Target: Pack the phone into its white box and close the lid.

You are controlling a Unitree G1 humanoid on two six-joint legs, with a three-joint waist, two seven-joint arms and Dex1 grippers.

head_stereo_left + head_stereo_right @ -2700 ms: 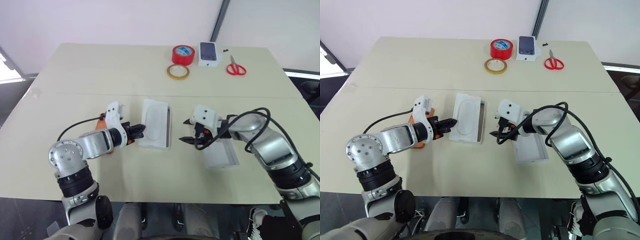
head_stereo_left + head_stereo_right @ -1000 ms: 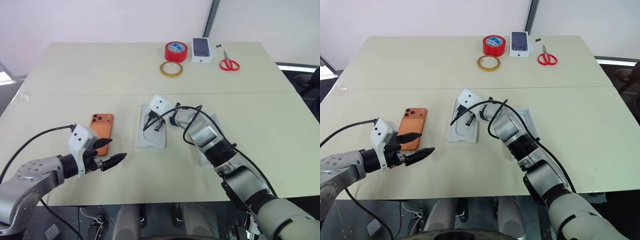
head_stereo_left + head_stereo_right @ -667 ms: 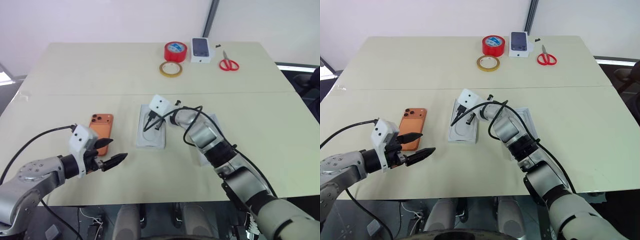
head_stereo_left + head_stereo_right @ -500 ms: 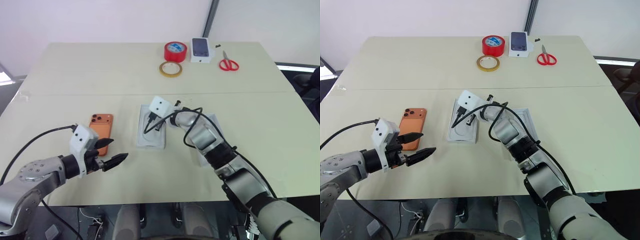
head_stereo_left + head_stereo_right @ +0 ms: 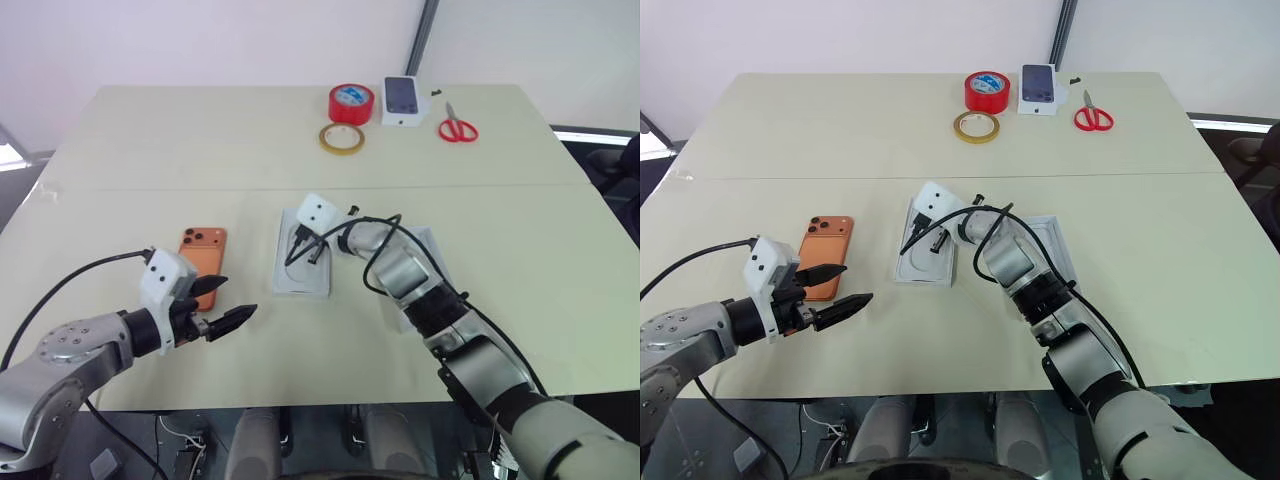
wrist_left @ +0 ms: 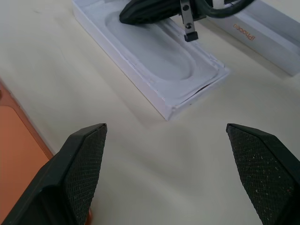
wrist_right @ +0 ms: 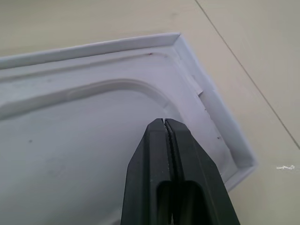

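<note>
My right claw (image 7: 165, 123) is pinched shut, holding nothing, tips over the white insert (image 5: 299, 262) seated in the white box (image 5: 325, 291). Risk: pushing there drags box and insert together toward the lid (image 5: 1060, 250), which lies just beside, on the right. Left claw (image 5: 222, 305) gapes wide and empty, just beside the phone (image 5: 202, 264), which lies flat on the surface (image 5: 150, 150) left of the box. Open room in front; tape rolls (image 5: 347, 120) and scissors (image 5: 458, 130) sit well apart at the far edge.
</note>
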